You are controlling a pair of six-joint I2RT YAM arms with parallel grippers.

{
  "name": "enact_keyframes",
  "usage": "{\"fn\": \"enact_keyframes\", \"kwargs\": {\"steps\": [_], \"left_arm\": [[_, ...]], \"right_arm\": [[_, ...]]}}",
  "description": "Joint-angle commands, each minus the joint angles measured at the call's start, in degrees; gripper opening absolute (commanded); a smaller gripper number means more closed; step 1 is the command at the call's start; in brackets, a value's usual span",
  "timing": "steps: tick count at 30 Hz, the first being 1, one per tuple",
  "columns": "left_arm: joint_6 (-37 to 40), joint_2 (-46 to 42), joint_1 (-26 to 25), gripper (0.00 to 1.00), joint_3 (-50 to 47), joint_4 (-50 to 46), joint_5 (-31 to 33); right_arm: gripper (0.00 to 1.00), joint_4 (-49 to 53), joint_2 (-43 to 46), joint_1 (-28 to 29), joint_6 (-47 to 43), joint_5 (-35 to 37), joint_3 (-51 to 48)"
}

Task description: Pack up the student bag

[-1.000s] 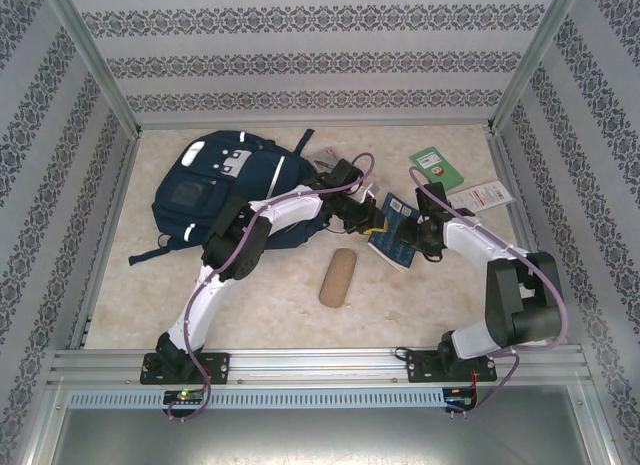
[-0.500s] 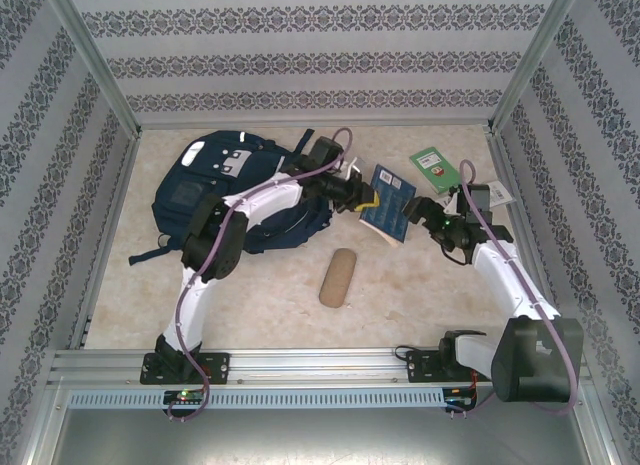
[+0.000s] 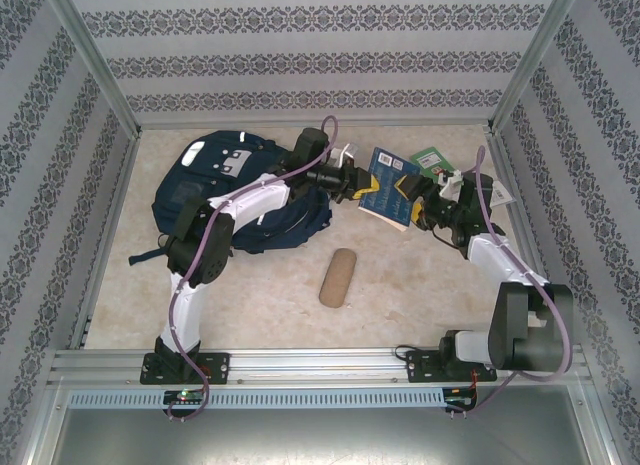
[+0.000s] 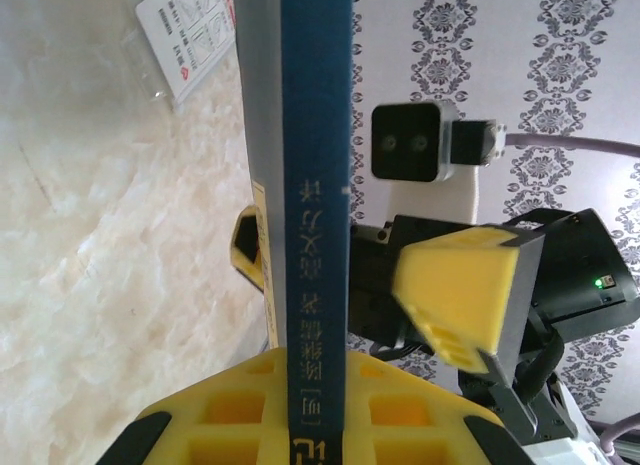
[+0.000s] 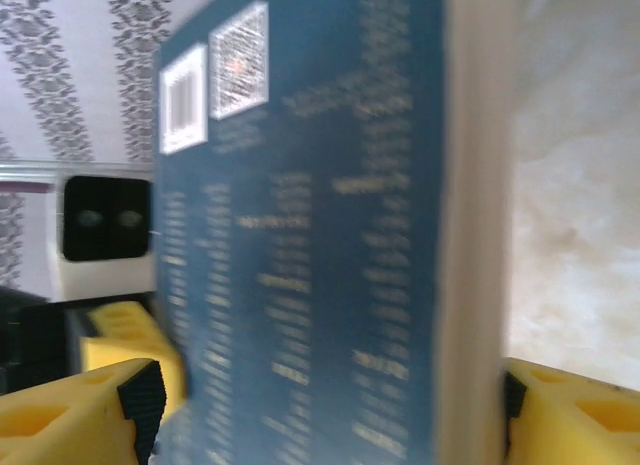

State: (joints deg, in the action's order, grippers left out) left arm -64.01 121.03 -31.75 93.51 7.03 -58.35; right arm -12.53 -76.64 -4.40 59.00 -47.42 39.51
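Handing over: blue book (image 3: 388, 185) is now held by my left jaws alone, clenched on it.
Right jaws: now closing, spread either side of it.
Meaning: I judge it not yet free to go to the student bag (image 3: 215, 180).

book (image 5: 300, 265) print blurred, student bag (image 3: 195, 190) part-hidden

Books and oddments on a pale marbled table (image 3: 260, 285)

A blue book (image 3: 388, 188) has white characters down its spine and two white code squares on its cover. A green book (image 3: 432, 159) lies just beyond it to the right, with a white printed packet (image 4: 185, 40) near. A tan oblong pouch (image 3: 337, 277) lies well apart, nearer the front. Patterned wallpaper (image 3: 320, 60) lines the walls.
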Motion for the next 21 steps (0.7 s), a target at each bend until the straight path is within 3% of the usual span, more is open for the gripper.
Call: {"fn": "enact_keyframes", "kwargs": {"steps": [1, 5, 11, 14, 19, 21], "left_arm": [[-2.24, -3.77, 0.61, 0.0, -1.18, 6.24, -2.53], [-1.05, -4.23, 0.81, 0.0, -1.55, 5.02, -2.48], [3.24, -4.49, 0.98, 0.0, -0.97, -0.87, -2.3], [6.43, -4.88, 1.13, 0.04, -0.65, -4.81, -1.94], [21.44, -6.97, 4.11, 0.4, 3.01, -26.23, 5.81], [26.44, -8.06, 6.17, 0.45, 3.94, -33.28, 10.12]], "right_arm": [[0.77, -9.95, -1.88, -0.34, 5.64, -6.93, 0.48], [0.59, -10.54, -1.54, -0.4, 5.95, -6.66, 0.16], [0.01, -9.35, -0.46, -0.43, 5.3, -5.8, -0.57], [0.0, -8.56, 0.24, -0.43, 4.63, -4.96, -0.96], [0.0, -7.56, 1.99, -0.43, 3.67, -3.83, -2.01], [0.0, -7.12, 2.74, -0.43, 3.05, -3.65, -2.4]]}}
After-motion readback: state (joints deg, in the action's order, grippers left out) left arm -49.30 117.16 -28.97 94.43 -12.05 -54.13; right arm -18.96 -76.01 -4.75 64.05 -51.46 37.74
